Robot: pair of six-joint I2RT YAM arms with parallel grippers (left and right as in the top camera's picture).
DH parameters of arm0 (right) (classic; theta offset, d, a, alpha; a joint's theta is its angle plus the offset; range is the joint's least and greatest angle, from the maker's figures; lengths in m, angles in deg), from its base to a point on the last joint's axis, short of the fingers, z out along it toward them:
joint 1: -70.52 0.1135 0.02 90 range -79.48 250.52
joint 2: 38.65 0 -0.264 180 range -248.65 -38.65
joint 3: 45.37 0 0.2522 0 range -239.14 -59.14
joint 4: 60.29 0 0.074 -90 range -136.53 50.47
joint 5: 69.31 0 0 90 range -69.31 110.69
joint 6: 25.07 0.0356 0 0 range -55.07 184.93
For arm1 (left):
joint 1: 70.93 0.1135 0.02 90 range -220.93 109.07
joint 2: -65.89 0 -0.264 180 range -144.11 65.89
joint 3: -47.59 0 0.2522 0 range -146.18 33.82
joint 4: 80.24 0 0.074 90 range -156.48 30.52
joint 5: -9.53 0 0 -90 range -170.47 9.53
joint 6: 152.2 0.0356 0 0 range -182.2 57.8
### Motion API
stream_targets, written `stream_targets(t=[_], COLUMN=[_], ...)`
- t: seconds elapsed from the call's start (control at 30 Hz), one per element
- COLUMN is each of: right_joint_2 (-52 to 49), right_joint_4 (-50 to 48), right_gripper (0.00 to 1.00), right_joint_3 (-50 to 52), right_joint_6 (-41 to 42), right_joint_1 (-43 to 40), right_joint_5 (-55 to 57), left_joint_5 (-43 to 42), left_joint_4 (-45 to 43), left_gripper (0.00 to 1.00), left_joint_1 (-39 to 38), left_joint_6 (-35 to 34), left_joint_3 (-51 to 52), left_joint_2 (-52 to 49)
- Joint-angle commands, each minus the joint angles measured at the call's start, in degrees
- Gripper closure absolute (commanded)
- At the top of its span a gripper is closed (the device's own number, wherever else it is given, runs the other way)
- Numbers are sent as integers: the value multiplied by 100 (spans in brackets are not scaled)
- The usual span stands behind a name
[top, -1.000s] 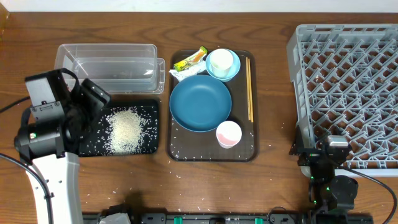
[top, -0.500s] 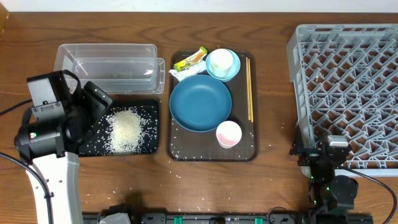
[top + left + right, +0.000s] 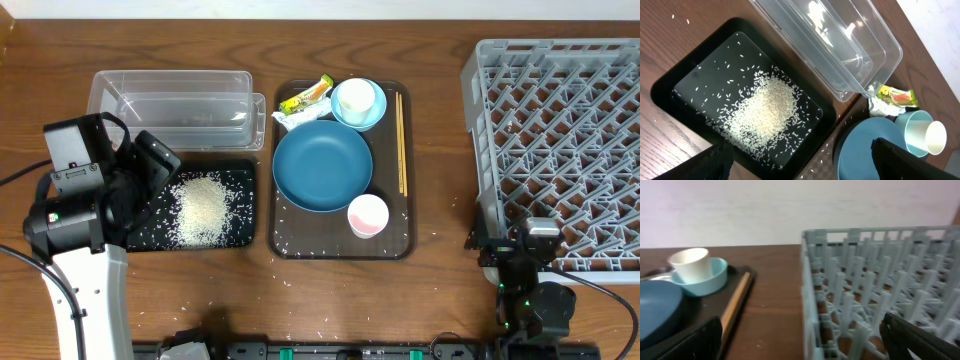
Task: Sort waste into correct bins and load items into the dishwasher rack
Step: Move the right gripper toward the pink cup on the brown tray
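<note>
The rice [image 3: 203, 208] is seen as white against the black tray [image 3: 244, 238]; the tub [image 3: 170, 100] is clear. The dish [image 3: 322, 165] is dark blue, the bowl [image 3: 372, 120] light blue, the wrapper [image 3: 307, 96] yellow-green. A grey lattice is shown by the rack [image 3: 560, 130], brown wood grain by the surface [image 3: 440, 120].

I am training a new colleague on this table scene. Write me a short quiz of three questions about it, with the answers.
1. True or false: the rice heap lies in the black tray.
2. Where are the chopsticks? A: in the clear tub. B: on the brown serving tray, right of the dark blue dish. C: on the bare table.
3. Short answer: what sits inside the light blue bowl?

Key: 1 true; 2 B; 3 a white cup.
</note>
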Motion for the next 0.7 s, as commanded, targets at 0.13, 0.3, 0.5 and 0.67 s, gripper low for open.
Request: stream_targets(t=[0.13, 0.3, 0.5, 0.67], right_joint_2=[-2, -2, -2, -2], right_joint_4=[-120, -149, -160, -872], right_gripper=[1, 1, 1, 1], right_joint_3=[9, 9, 9, 9], right_joint_6=[3580, 5919, 6227, 6413], right_joint_1=[0, 0, 2, 17], right_joint_5=[-3464, -4782, -4472, -4544], left_joint_5=[50, 50, 50, 50], left_joint_4=[24, 24, 24, 24], left_gripper=[9, 9, 9, 9], left_joint_1=[31, 31, 31, 31], left_joint_6=[-7, -7, -7, -7], left_joint_3=[-118, -118, -118, -118], left_joint_2=[-22, -22, -22, -22])
